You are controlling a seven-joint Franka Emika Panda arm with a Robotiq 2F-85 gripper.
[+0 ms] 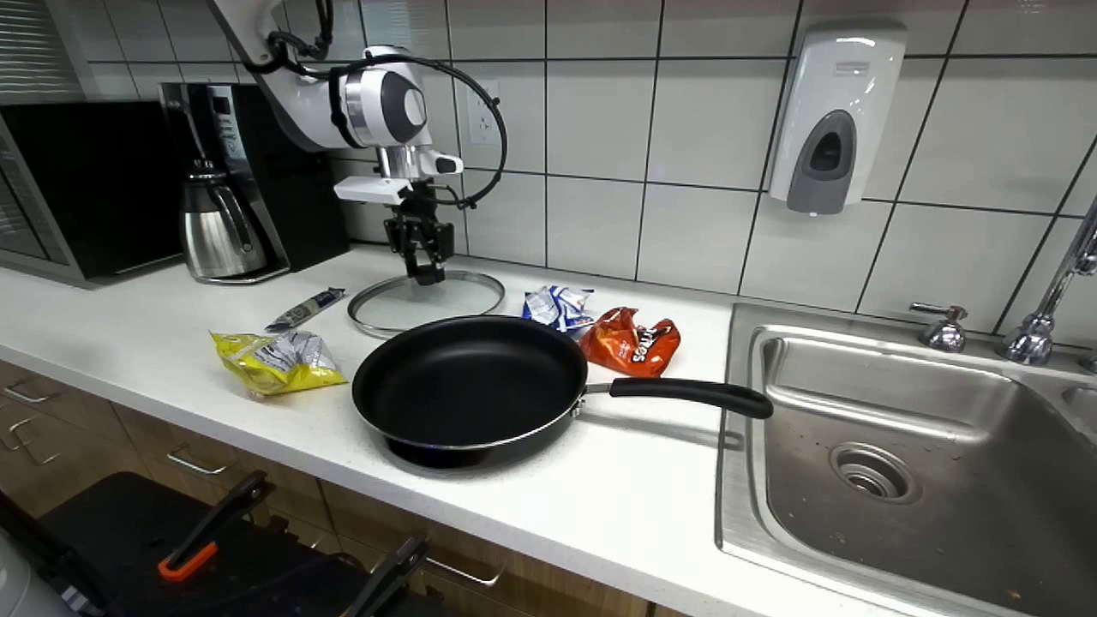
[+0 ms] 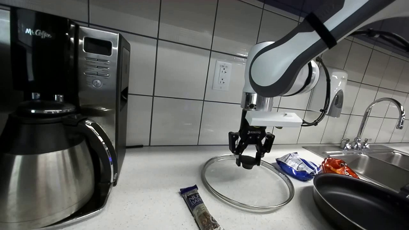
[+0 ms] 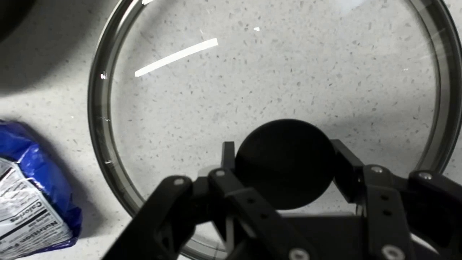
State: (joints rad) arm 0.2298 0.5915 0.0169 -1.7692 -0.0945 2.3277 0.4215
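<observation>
Clearly, the jaws pinch the black knob of the glass lid; near the lid lie a nut bar, blue bag and frying pan.

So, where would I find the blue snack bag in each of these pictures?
In an exterior view: the blue bag lies near the centre, just behind the pan.
In an exterior view: the blue bag lies lower right of centre.
In the wrist view: the blue bag is at lower left, cut off by the edge.
Shared landmark: the glass lid, in all three.
</observation>
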